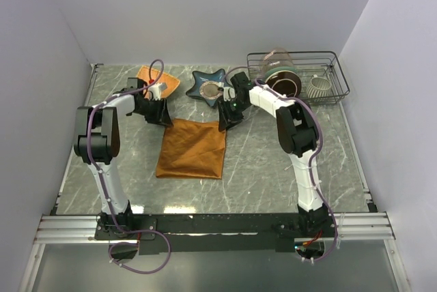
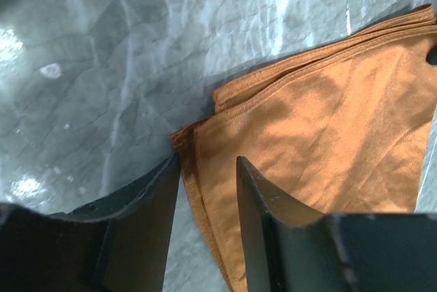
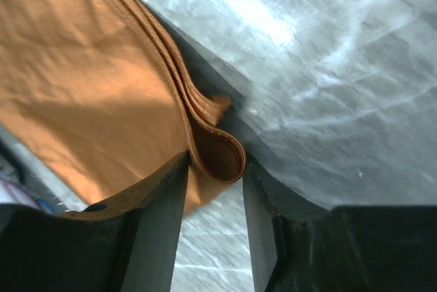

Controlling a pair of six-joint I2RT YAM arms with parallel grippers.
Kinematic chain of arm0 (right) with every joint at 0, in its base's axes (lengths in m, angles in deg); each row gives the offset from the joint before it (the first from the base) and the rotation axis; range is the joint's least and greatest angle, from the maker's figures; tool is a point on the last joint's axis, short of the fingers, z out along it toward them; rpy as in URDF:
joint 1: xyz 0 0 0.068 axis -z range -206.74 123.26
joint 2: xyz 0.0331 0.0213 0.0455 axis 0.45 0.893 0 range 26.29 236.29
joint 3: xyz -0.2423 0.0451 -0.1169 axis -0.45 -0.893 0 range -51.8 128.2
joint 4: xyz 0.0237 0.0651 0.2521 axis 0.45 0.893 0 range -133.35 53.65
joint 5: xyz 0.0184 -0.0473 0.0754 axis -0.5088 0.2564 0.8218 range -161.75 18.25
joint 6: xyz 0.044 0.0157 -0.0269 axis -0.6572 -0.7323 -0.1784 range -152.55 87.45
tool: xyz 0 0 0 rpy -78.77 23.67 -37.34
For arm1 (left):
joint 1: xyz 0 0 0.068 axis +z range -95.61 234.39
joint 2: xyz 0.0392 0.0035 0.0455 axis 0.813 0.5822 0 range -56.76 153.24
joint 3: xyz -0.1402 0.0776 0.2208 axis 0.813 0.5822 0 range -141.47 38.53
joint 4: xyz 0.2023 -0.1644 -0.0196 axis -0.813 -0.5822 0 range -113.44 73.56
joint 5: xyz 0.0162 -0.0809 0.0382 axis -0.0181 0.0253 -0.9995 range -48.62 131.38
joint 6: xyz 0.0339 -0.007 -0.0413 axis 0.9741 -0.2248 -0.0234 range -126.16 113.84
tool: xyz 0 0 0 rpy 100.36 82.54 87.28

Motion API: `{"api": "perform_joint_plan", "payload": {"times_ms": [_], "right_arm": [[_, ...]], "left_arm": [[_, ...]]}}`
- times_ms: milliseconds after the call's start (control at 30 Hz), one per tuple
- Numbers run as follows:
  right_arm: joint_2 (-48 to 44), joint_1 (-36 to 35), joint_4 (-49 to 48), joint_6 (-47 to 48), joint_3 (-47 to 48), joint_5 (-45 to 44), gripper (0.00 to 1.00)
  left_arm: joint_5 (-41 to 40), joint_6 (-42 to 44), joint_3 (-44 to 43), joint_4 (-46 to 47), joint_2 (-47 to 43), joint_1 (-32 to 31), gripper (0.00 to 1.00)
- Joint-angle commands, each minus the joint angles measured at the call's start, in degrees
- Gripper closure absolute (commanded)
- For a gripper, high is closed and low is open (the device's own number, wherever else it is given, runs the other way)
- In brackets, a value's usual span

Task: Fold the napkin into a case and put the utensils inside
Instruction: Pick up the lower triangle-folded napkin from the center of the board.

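The rust-orange napkin (image 1: 192, 150) lies folded into a rough square in the middle of the grey marbled worktop (image 1: 273, 169), flat, with its layered edges along the far side. The left hand (image 1: 162, 117) is down at the napkin's far left corner and the right hand (image 1: 227, 121) at its far right corner, so the two arms bracket the far edge. In the left wrist view the left hand (image 2: 207, 164) has its dark fingers (image 2: 147, 224) parted to a middling gap. The stitched side edge of the napkin (image 2: 321, 135) runs between them just short of the corner, lying on the stone and not pinched. In the right wrist view the right hand (image 3: 213, 164) is likewise part-way open. A rounded loop of the folded corner of the napkin (image 3: 82, 80) stands up in the gap; it may brush the inner faces of the fingers (image 3: 153, 224), but the close view does not settle that, and the cloth does not look clamped. Beyond the napkin, near the far wall, a lighter orange woven plate (image 1: 145, 74) sits behind the left arm and a dark star-shaped dish (image 1: 198, 80) behind the right hand. At the far right is a wire rack (image 1: 338, 77) holding upright plates and a pale ribbed cup (image 1: 318, 86).
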Motion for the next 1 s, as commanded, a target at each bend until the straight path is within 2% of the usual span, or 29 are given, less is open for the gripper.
{"api": "perform_joint_plan", "payload": {"times_ms": [0, 200, 300, 467, 633, 967], "right_arm": [[0.79, -0.56, -2.29, 1.23, 2.40, 1.97, 0.59], [0.26, -1.17, -3.88, 4.57, 2.31, 2.51, 0.79], [-0.70, -1.35, -4.05, 5.45, 2.31, 2.51, 0.85], [-4.21, -1.61, -6.24, 6.24, 0.65, 4.53, 0.86], [-3.00, -2.93, -5.64, 8.70, 1.70, 4.27, 0.84], [-3.69, -3.19, -8.79, 8.44, 0.73, 4.36, 0.84]], "left_arm": [[-0.88, -1.02, -2.04, 1.25, 1.37, -0.57, 0.56], [-3.51, -2.77, -2.84, 1.52, 1.02, -0.04, 0.54], [-4.39, -3.13, -1.61, 2.57, -0.65, 1.01, 0.52], [-4.67, -3.13, -1.07, 2.93, -1.36, 1.19, 0.50], [-3.87, -3.13, -2.92, 2.05, 1.54, 1.19, 0.51], [-2.90, -0.59, -2.93, -1.65, 2.86, 0.93, 0.61]]}}
